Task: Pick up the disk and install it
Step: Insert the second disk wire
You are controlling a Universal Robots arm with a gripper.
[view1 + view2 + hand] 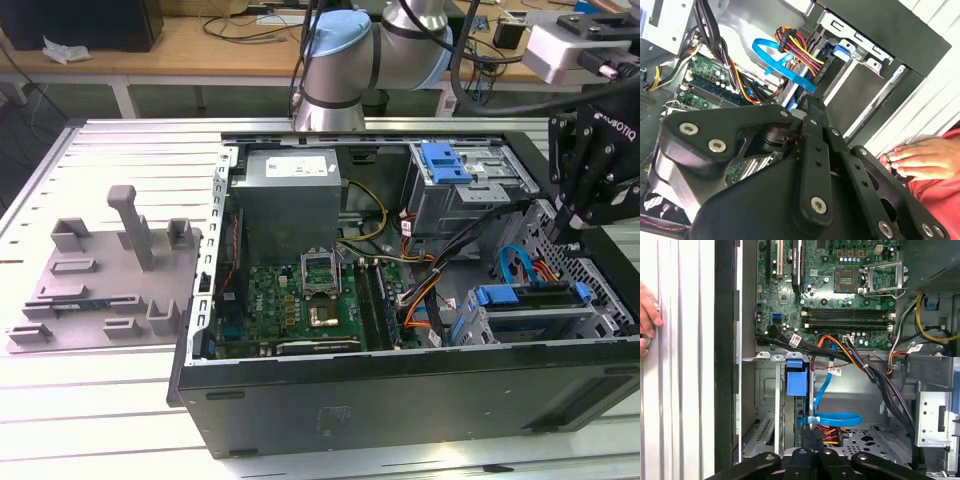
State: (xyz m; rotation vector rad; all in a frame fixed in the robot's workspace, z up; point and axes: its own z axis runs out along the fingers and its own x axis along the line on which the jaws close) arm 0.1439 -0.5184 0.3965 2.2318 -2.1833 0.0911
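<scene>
Black gripper [812, 107] fingers look pressed together (nothing between them), tip just above the disk [796, 380] seated edge-up in its bay, blue carrier uppermost.

black computer case [400, 405] on a pale grey ribbed table [90, 410]; green circuit board [840, 295] with black slots; bright blue flat cable [832, 418]; red, yellow and orange wires [792, 45]; blue plastic tab [796, 377] on a silver metal cage [765, 390]; matte black gripper [812, 107]; grey plastic tray [110, 275]; red sleeve [940, 200].
</scene>
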